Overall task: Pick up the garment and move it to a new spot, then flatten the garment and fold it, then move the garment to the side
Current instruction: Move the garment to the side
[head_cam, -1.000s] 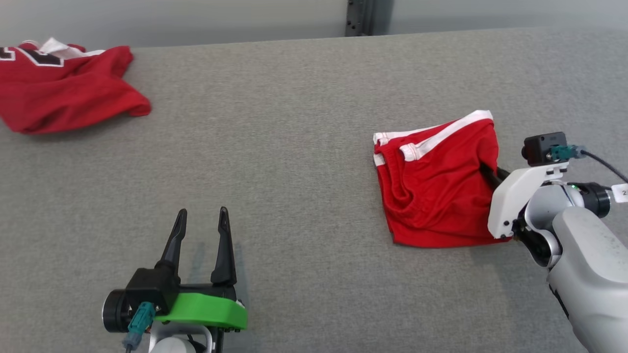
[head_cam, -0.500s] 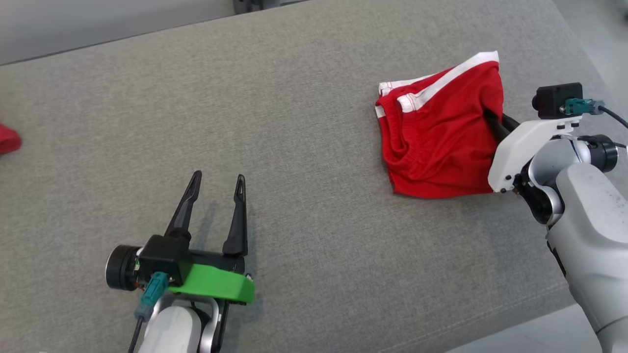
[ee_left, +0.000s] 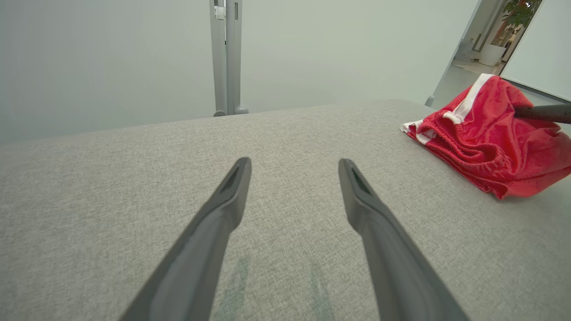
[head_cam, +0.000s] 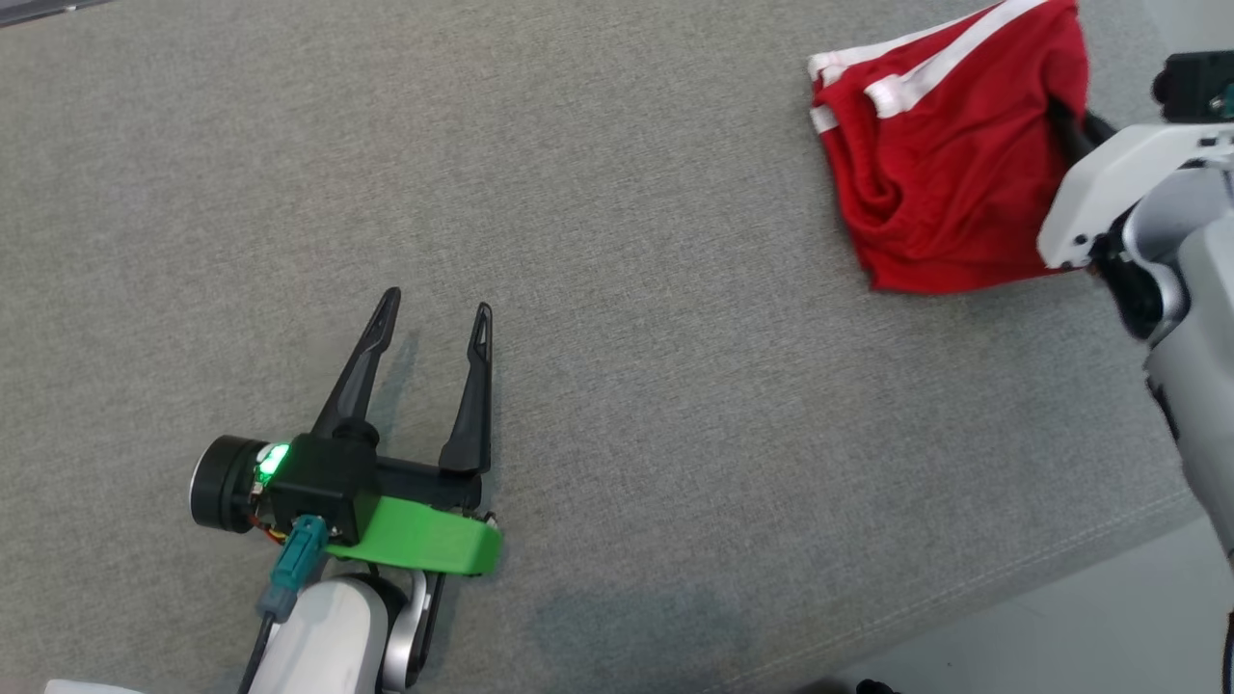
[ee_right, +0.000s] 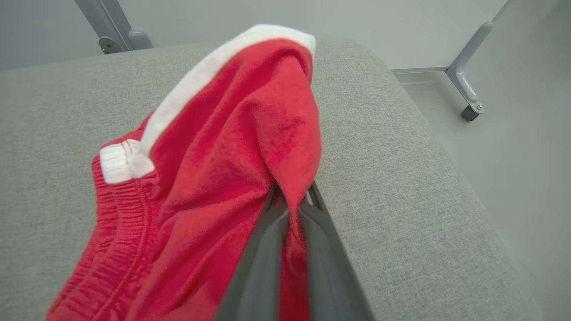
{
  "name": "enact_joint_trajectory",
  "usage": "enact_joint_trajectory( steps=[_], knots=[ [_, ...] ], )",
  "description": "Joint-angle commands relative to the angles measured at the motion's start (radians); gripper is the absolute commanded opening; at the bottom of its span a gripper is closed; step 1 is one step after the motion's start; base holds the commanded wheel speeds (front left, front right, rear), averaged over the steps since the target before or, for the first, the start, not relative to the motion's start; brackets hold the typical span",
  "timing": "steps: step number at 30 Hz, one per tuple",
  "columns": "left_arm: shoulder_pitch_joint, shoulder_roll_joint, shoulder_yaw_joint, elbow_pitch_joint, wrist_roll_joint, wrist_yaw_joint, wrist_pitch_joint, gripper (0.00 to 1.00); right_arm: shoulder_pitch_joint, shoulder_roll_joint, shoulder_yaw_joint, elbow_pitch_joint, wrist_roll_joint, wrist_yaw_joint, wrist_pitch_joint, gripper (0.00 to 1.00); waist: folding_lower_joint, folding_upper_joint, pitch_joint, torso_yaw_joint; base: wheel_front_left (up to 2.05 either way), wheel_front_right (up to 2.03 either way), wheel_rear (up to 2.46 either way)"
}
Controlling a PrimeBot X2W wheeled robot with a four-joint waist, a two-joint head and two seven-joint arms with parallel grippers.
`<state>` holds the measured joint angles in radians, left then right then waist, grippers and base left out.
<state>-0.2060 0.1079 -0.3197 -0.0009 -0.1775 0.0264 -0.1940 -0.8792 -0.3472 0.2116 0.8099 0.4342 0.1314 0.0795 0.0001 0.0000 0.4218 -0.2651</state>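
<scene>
The garment (head_cam: pixel 935 164) is a pair of red shorts with white trim, lying folded into a compact packet near the table's right end. My right gripper (head_cam: pixel 1060 116) reaches in from the right and is shut on a fold at its right edge. In the right wrist view the two fingers pinch red cloth (ee_right: pixel 214 178) that drapes over the right gripper (ee_right: pixel 292 200) and hides the tips. My left gripper (head_cam: pixel 436 303) is open and holds nothing, well to the left over bare table. In the left wrist view the left gripper (ee_left: pixel 294 164) points at the far edge, with the garment (ee_left: pixel 490 147) off to the right.
The grey fabric table (head_cam: pixel 617 193) ends in a rounded edge at the lower right (head_cam: pixel 1060 578), with pale floor (head_cam: pixel 1109 646) beyond it. A grey frame leg (ee_right: pixel 468 89) stands on the floor past the table's corner. An upright post (ee_left: pixel 225 58) rises behind the far edge.
The head view has swung to the right, so a red jersey at the far left has left the picture. My right gripper stays shut on the garment and the left stays open.
</scene>
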Motion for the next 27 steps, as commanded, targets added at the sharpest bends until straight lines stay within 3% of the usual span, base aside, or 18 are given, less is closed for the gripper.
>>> enact_joint_trajectory(
  steps=[1,15,16,18,27],
  knots=[
    [-0.019,0.009,0.002,-0.016,0.008,0.004,0.006,1.00,-0.030,-0.017,-0.014,0.021,-0.009,-0.001,-0.010,0.00,-0.0001,0.0000,0.026,0.033,0.00,0.00,0.00],
    [-0.005,0.022,-0.022,-0.091,0.020,0.015,0.028,1.00,-0.158,-0.178,-0.088,0.217,-0.056,-0.001,-0.051,0.00,-0.0001,0.0000,0.083,0.137,0.00,0.00,0.00],
    [-0.003,0.023,-0.023,-0.091,0.019,0.016,0.027,1.00,-0.160,-0.182,-0.092,0.233,-0.069,-0.001,-0.060,0.28,-0.0001,0.0000,0.083,0.140,0.00,0.00,0.00],
    [-0.001,0.022,-0.026,-0.090,0.017,0.017,0.026,1.00,-0.169,-0.191,-0.103,0.257,-0.096,-0.001,-0.102,1.00,-0.0001,0.0000,0.082,0.146,0.00,0.00,0.00],
    [0.013,0.020,-0.032,-0.070,0.006,0.026,0.022,1.00,-0.188,-0.138,-0.134,0.345,-0.183,-0.001,-0.246,1.00,-0.0001,0.0000,0.039,0.143,0.00,0.00,0.00]
  ],
)
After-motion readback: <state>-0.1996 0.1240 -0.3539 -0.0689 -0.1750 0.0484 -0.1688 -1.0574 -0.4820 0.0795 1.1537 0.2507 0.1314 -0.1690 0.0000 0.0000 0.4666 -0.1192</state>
